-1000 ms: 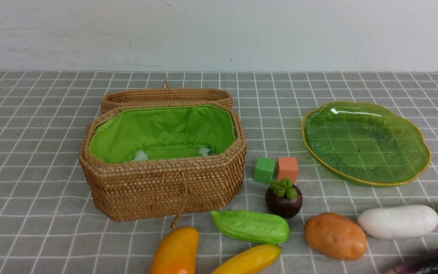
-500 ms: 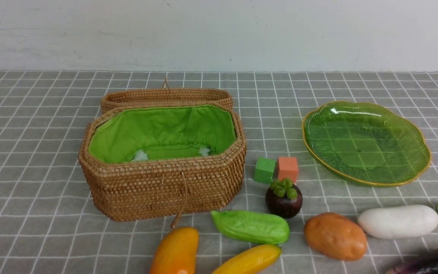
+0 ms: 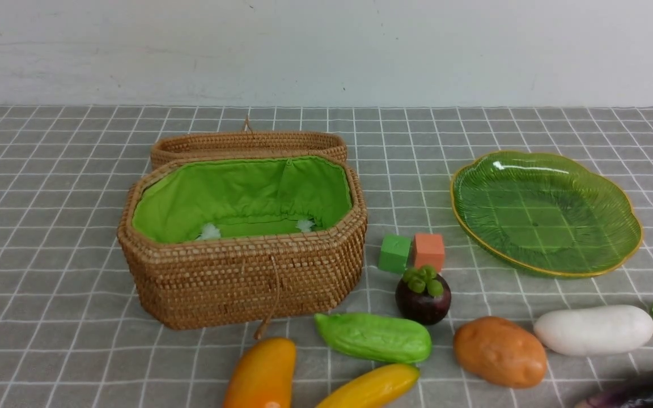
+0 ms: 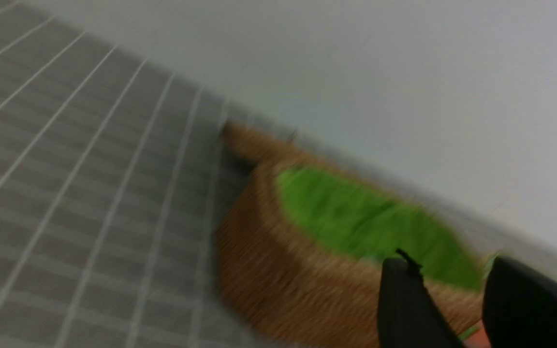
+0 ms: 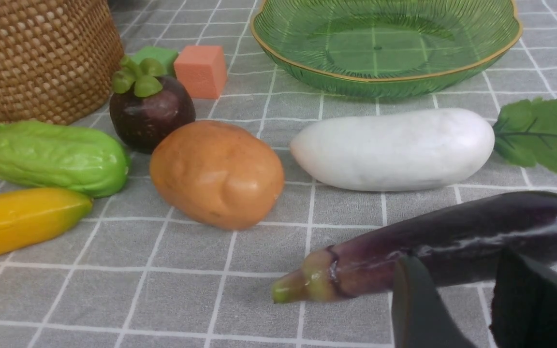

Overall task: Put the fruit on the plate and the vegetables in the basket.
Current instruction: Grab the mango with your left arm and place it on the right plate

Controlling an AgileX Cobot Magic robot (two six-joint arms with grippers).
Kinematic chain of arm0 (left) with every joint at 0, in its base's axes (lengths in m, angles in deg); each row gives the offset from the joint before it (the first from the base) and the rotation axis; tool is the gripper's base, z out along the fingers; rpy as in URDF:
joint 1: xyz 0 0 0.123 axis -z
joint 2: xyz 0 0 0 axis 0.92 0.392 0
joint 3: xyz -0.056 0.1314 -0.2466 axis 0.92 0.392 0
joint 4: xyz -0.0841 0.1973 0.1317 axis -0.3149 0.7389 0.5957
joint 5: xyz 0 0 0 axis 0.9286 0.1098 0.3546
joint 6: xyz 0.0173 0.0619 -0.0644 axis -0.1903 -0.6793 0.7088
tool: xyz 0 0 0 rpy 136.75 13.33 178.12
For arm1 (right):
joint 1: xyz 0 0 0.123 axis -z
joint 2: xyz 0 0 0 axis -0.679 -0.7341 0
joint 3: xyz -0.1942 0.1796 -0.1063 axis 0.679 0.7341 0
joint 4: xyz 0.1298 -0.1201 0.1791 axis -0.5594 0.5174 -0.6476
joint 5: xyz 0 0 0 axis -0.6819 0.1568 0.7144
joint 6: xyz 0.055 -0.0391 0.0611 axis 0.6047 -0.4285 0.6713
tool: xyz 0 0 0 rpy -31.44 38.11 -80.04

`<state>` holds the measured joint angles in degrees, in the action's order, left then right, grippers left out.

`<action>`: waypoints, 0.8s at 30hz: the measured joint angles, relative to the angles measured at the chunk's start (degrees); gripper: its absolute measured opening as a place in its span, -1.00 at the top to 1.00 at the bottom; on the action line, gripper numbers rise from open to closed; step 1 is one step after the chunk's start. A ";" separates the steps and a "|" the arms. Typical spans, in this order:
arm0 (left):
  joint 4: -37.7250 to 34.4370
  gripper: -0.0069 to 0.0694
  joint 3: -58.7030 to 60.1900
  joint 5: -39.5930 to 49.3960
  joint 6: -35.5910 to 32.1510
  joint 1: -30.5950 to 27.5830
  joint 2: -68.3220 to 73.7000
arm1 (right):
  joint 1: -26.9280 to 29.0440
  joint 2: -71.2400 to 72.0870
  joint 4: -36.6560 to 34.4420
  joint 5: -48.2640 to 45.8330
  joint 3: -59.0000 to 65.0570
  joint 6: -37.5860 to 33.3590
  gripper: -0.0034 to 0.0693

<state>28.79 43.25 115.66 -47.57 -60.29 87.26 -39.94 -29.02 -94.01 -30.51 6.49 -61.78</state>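
The basket stands open on the desk at the left, and the plate lies at the right. In front of them lie the mango, banana, gourd, mangosteen, potato, radish and eggplant. The left claw hangs near the basket and the right claw near the eggplant, each parted and gripping nothing.
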 joint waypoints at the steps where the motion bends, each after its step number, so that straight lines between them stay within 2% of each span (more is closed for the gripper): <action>1: 2.12 0.19 0.04 3.11 -1.01 0.00 2.47 | 0.00 0.00 0.00 0.00 0.00 0.00 0.24; 3: 5.13 0.19 0.03 5.27 -1.75 0.00 5.87 | 0.00 0.00 0.00 0.00 0.00 0.00 0.24; 5: 5.25 0.19 0.03 5.51 -1.61 0.00 9.68 | 0.00 0.00 0.00 0.00 0.00 0.00 0.24; 8: 3.08 0.19 -0.28 5.64 -1.43 0.00 14.05 | 0.00 0.00 0.00 0.00 0.00 0.00 0.24; 10: -1.55 0.19 -1.93 7.66 -2.80 0.00 20.05 | 0.00 0.00 0.00 0.00 0.00 0.00 0.24; 14: -9.93 0.17 -8.03 14.28 -12.96 0.00 31.69 | 0.00 0.00 0.00 0.00 0.00 0.00 0.24; 15: -10.35 0.17 -8.36 14.61 -12.96 0.00 31.69 | 0.00 0.00 0.00 0.00 0.00 0.00 0.24; 16: -12.79 0.14 -10.34 16.01 -17.21 0.00 34.37 | 0.00 0.00 0.00 0.00 0.00 0.00 0.24; 17: -16.35 0.06 -12.73 18.33 -23.11 0.00 38.76 | 0.00 0.00 0.00 0.00 0.00 0.00 0.24; 19: -22.10 -0.11 -15.69 20.68 -29.31 1.07 43.10 | 0.00 0.00 0.00 0.00 0.00 0.00 0.24; 24: -27.98 -0.60 -18.43 21.49 -37.19 9.13 48.97 | 0.00 0.00 0.00 0.00 0.00 0.00 0.24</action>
<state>0.81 24.82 137.15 -84.76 -51.16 136.23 -39.94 -29.02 -94.01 -30.51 6.49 -61.78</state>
